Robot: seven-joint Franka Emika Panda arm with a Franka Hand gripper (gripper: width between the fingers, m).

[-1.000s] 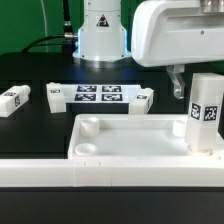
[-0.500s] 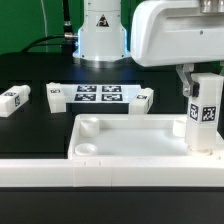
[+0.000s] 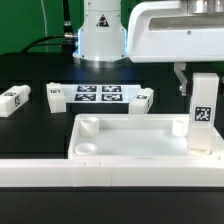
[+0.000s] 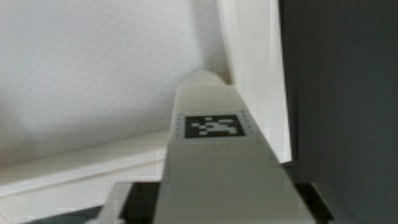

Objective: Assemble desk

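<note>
On the exterior view's right, your gripper (image 3: 202, 82) is squeezed tight on one white leg (image 3: 203, 125). The leg stands straight up at a corner of the tabletop (image 3: 130, 127). Three other legs (image 3: 12, 99) lie on the black table (image 3: 30, 130) behind it. Two of them are just beside the ends of the marker board (image 3: 98, 94).

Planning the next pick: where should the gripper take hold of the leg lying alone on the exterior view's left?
Take the lone leg mid-length, across its two long side faces, coming straight down from above. It lies flat on the black table with bare surface along both long sides, so there looks to be room to close on it there.
</note>
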